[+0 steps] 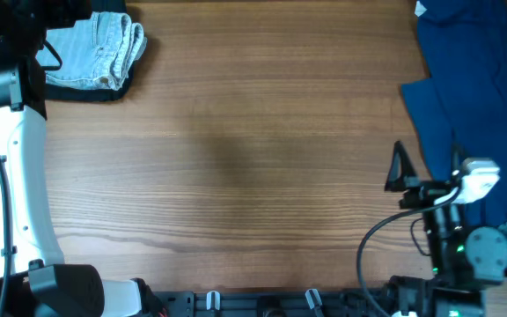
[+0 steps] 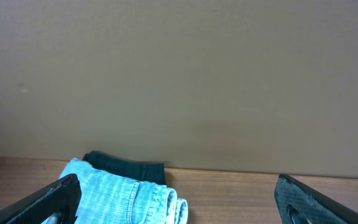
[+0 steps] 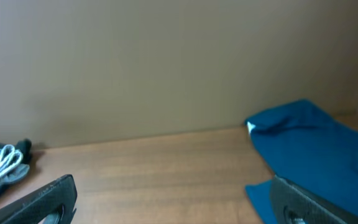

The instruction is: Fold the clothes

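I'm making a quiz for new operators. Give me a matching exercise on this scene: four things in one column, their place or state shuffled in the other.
1 denim shorts
2 black garment
3 navy-blue garment
4 right gripper

A open, holding nothing
B folded, far-left corner, on top
C spread along the right side
D under another garment

Pairs: 1-B, 2-D, 3-C, 4-A

1. The folded denim shorts (image 2: 129, 198) lie at the far left of the table (image 2: 229, 180), partly covering a black garment (image 2: 129, 168) that shows just beyond them.
2. The left pincer (image 2: 178, 191) has its fingers (image 2: 51, 200) wide apart, holding nothing.
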Controlling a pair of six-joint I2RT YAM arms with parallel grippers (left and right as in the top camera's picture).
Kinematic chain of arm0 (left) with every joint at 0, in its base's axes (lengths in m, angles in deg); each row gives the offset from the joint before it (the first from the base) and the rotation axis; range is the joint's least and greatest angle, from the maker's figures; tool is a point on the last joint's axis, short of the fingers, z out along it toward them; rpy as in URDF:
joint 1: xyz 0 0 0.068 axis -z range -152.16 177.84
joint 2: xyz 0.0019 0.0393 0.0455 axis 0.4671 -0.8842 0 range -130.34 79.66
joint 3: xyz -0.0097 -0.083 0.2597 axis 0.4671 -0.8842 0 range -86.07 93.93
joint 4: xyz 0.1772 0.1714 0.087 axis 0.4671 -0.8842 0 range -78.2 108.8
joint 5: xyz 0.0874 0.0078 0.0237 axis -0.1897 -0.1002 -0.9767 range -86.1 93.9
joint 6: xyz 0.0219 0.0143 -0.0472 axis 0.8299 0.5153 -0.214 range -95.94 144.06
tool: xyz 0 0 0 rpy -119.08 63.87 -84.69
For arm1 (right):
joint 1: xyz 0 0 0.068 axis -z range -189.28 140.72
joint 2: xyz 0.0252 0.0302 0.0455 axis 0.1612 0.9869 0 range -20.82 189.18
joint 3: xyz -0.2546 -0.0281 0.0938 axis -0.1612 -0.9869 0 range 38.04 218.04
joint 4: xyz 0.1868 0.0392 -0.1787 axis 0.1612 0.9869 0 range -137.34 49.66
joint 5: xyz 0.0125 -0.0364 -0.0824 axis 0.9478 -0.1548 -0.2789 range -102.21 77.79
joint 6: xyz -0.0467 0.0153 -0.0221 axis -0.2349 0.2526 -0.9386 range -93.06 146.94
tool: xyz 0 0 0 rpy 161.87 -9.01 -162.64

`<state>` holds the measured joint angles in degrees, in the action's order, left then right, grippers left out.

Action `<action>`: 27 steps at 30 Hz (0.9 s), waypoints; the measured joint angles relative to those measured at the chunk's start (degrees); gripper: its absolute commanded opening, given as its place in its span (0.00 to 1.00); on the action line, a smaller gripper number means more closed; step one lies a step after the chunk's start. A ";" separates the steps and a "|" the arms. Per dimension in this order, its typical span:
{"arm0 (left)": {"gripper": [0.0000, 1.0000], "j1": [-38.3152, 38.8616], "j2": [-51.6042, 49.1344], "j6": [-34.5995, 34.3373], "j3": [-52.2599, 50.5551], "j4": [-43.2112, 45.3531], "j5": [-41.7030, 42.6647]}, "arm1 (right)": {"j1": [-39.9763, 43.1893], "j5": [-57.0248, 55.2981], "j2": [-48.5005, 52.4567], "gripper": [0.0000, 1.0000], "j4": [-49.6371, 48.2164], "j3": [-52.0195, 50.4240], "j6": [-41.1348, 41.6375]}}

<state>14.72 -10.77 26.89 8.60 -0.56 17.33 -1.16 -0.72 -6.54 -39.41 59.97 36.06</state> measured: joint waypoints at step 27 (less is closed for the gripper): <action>1.00 0.00 0.00 0.00 0.00 0.02 0.00 | -4.50 -6.01 -13.20 1.00 -5.49 -20.41 -3.02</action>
<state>14.72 -10.77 26.89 8.60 -0.54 17.33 -5.66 -6.73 -19.74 -44.90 39.56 33.05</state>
